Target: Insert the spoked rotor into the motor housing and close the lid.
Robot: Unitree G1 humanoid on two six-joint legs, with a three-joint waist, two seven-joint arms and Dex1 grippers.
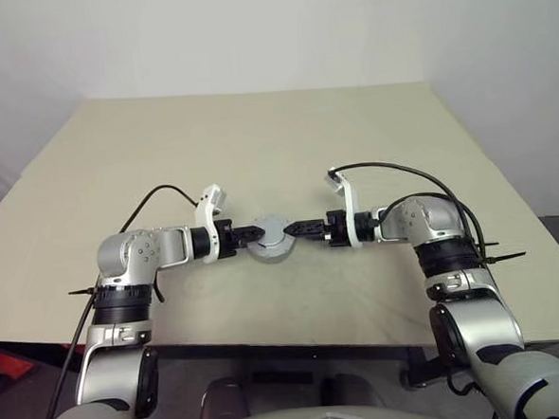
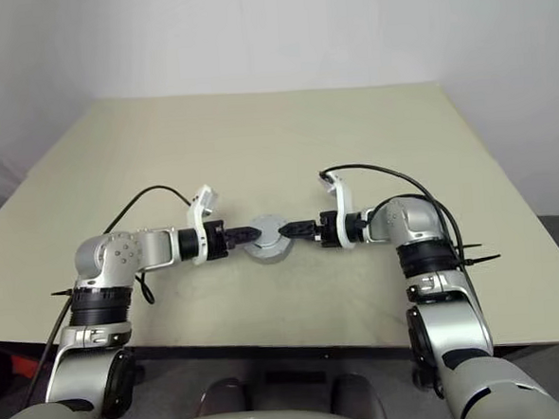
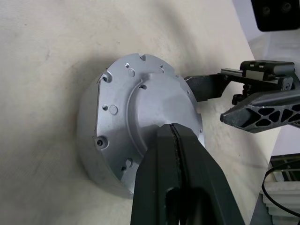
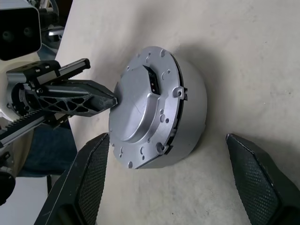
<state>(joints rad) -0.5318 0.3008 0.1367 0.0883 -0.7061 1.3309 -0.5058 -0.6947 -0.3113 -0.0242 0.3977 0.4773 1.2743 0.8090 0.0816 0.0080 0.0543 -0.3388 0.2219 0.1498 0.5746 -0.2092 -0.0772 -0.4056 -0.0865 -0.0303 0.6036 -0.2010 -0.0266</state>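
Left hand (image 1: 253, 235) has its two black fingers pressed together, tip resting on the flat silver face of the motor unit (image 1: 270, 238), which sits near the middle of the beige worktop (image 1: 257, 144), toward the near edge. Right hand (image 4: 176, 185) stands wide, one finger on each side of the round body, neither touching it as far as can be seen. Lid appears already seated on the housing; the two read as one closed silver drum, seam visible round the rim. Rotor cannot be seen, presumably inside. Handling judgement: solid cast metal, so stiff and fairly heavy for its size, not fragile. Smooth machined surfaces look slippery, and the curved side wall gives fingers a line contact only. Best hold is probably across the full width of the drum, fingers low on the straight side wall below the seam, so that squeezing does not lever the lid up. Pressing down on the raised centre of the top face should seat the lid evenly.
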